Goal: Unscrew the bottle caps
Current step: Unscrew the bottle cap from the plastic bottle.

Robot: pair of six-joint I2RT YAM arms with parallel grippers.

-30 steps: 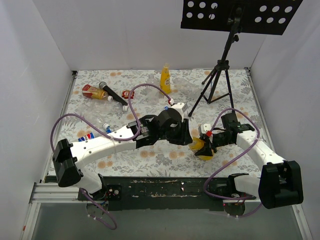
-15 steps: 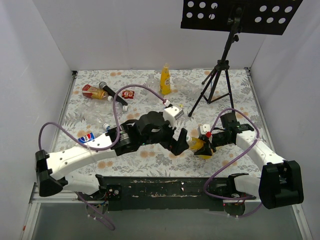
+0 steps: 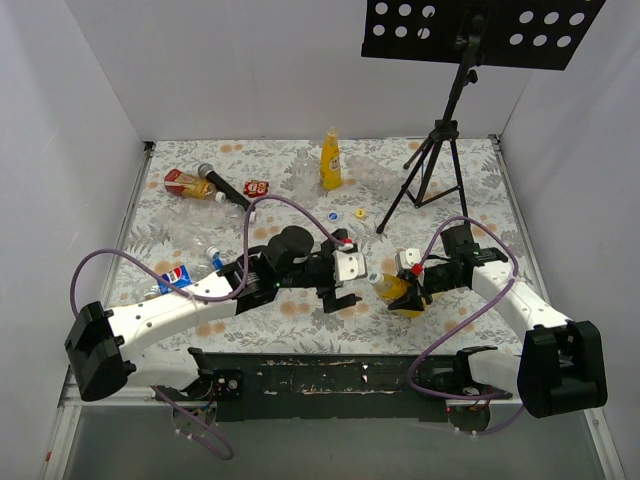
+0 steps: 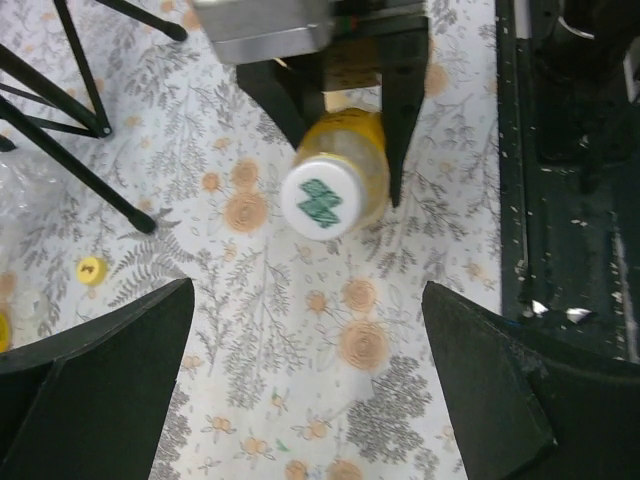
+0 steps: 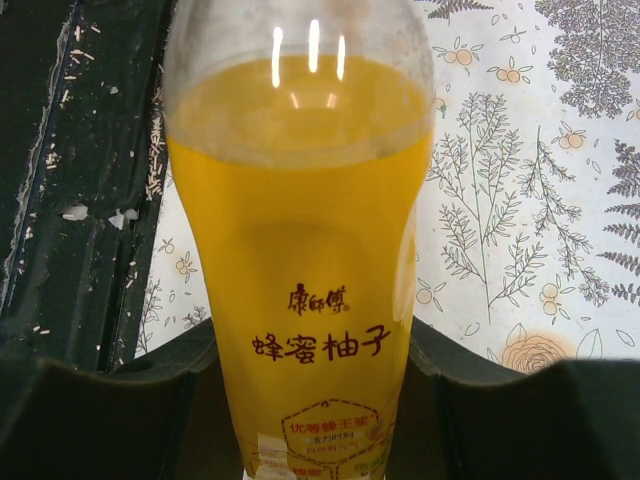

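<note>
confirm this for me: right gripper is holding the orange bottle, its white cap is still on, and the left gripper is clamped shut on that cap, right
Not quite. The left gripper is open and clear of the white cap, as the left wrist view shows. The rest stands: the right gripper holds the orange bottle, and the cap is on.

Both arms are showing white shells with chunky black joint housings. The left arm (image 3: 190, 300) is trailing a looping purple cable, and the right arm (image 3: 510, 300) is wearing one too. Black, wedge-shaped fingers (image 4: 110, 370) are finishing each wrist, matte and plain.
</note>
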